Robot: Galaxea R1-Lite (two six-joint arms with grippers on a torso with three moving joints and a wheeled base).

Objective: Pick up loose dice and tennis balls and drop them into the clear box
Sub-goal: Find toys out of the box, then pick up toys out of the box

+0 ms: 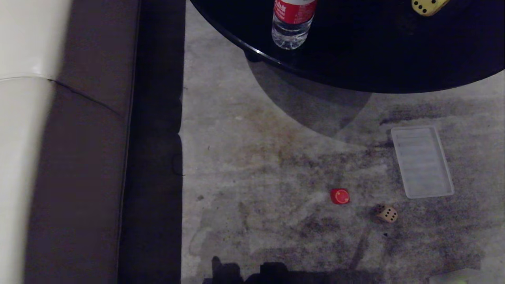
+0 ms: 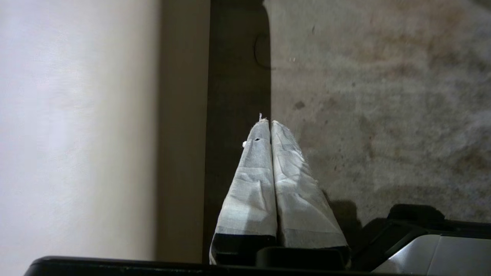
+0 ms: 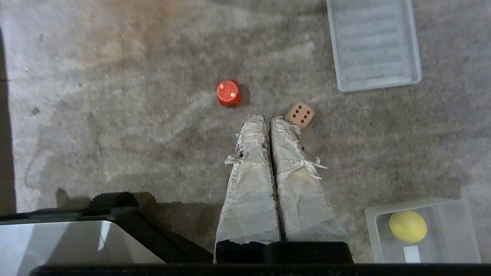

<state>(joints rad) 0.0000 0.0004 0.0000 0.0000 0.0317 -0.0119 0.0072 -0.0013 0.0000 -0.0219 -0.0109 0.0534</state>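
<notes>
No pick has begun; the step in hand looks like approach and survey. The right gripper (image 3: 270,119) is clenched on nothing, its taped fingers (image 3: 251,168) pressed together above the carpet (image 3: 115,115). The tan die (image 3: 299,114) lies just past the fingertips and slightly to one side; the red die (image 3: 228,92) lies a little farther ahead, on the other side. The ribbed lid (image 3: 374,42) lies well beyond both. The clear box (image 3: 452,245) sits back beside the gripper's base, with one ball (image 3: 407,226) already in it. A yellow die (image 1: 428,5) rests on the black table (image 1: 394,59), far ahead, near a bottle (image 1: 292,21). The left gripper (image 2: 270,122) is likewise clenched and empty, hanging by the sofa (image 2: 76,134) edge, with no task piece near it.

The tan die seems the likeliest first target. For that, the right jaws would have to be parted, lowered around the die, closed, then carried back over the box.
</notes>
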